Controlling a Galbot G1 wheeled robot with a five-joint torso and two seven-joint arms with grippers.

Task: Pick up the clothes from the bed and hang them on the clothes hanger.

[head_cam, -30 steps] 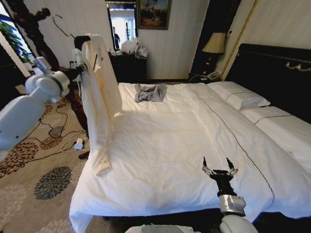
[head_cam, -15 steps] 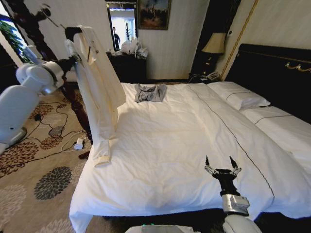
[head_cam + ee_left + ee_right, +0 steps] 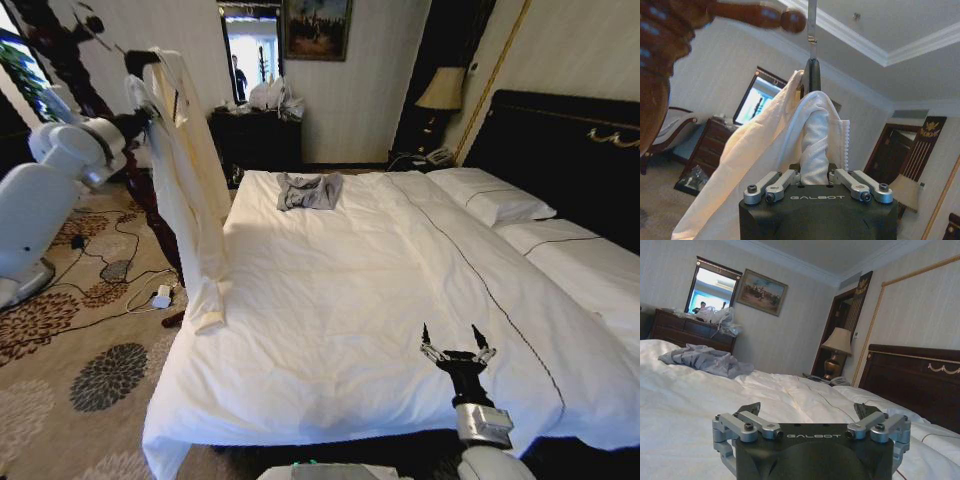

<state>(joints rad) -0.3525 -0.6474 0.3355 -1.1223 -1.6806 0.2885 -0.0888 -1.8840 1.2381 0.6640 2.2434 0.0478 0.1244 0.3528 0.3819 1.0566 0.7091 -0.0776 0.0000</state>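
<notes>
White bedding covers the bed (image 3: 400,290), over whose near edge the right tool (image 3: 456,352) is held with fingers spread, empty. Beside the bed's far left corner, the left tool (image 3: 817,181) is clamped on the clothes (image 3: 190,190), draped on the hanger (image 3: 813,75).

The long-sleeved garment (image 3: 190,190) was cream to pale yellow, draped on a black hanger (image 3: 813,75) with a silvery hook. The bed (image 3: 330,330) had a white duvet crossed by thin dark seam lines, white pillows (image 3: 492,196) and a black headboard (image 3: 560,150) with gold trim. A crumpled garment (image 3: 308,190) was grey. The carpet (image 3: 70,370) was beige with dark floral medallions. The lampshade (image 3: 444,89) was cream.
</notes>
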